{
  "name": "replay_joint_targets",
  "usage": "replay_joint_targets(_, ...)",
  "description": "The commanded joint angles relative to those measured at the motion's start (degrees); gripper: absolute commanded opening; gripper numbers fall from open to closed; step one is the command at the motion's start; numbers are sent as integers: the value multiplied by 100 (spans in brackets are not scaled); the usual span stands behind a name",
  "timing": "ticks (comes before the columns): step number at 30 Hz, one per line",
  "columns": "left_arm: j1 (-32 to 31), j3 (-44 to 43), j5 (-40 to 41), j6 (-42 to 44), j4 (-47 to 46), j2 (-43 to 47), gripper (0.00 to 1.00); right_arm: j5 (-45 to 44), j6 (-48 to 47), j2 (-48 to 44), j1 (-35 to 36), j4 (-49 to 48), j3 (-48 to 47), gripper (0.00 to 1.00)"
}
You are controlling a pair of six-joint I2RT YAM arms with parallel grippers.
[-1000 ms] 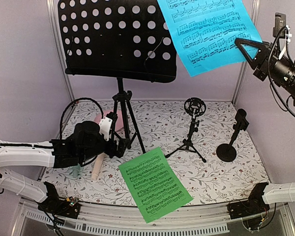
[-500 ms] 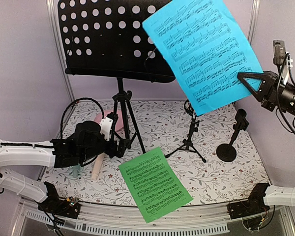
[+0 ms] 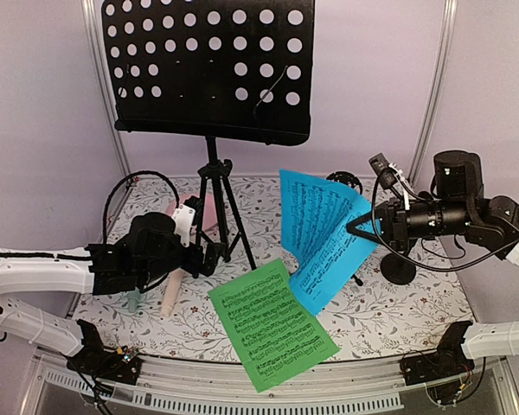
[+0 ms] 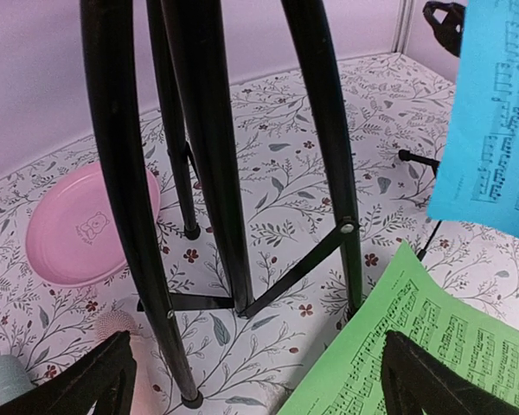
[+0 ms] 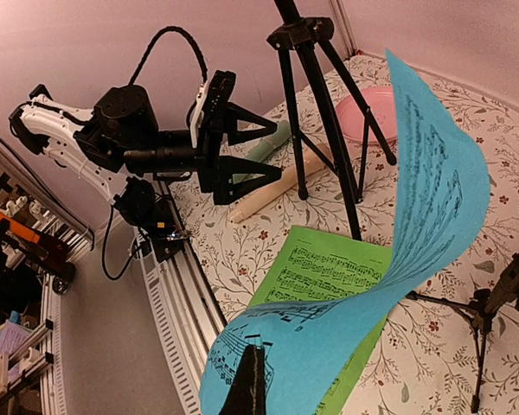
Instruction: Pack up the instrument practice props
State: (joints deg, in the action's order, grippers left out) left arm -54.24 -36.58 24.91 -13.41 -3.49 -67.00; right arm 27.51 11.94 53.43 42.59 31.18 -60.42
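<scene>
I am pinching the blue music sheet (image 3: 320, 238) in my right pincer (image 3: 355, 228), holding it curled in the air just above the green music sheet (image 3: 272, 324) lying on the table (image 3: 398, 320). My left pincer (image 3: 209, 257) is gaping wide and empty, just in front of the music desk (image 3: 209, 69) legs, with the peach toy microphone (image 3: 170, 296) lying beneath it. As I judge it, nothing is sitting packed yet.

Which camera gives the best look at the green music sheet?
The top external view: the green music sheet lies flat, nearly whole, its right edge just behind the blue sheet. The left wrist view catches one corner; the right wrist view shows part of it behind the blue sheet.
</scene>
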Motion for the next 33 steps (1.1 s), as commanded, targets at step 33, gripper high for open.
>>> replay_joint_targets(33, 71, -275, 122, -8, 177, -16, 99, 971, 888, 2359, 755, 590, -1522, 0)
